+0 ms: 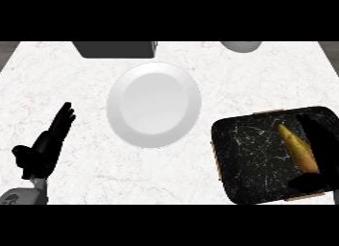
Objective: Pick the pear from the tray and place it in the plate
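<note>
A yellow-green pear (299, 148) lies on the black marbled tray (253, 158) at the lower right. My right hand (331, 149) lies over the tray's right side, right beside the pear, fingers straight and pointing away from me, thumb (307, 181) below the pear. The white plate (154, 104) sits in the middle of the counter with nothing on it. At the lower left my left hand (48, 144) rests open, fingers straight and pointing up.
A dark grey box (115, 48) stands at the counter's far edge, left of centre. A pale grey rounded object (241, 46) shows at the far edge to the right. The counter (58, 77) is white marble.
</note>
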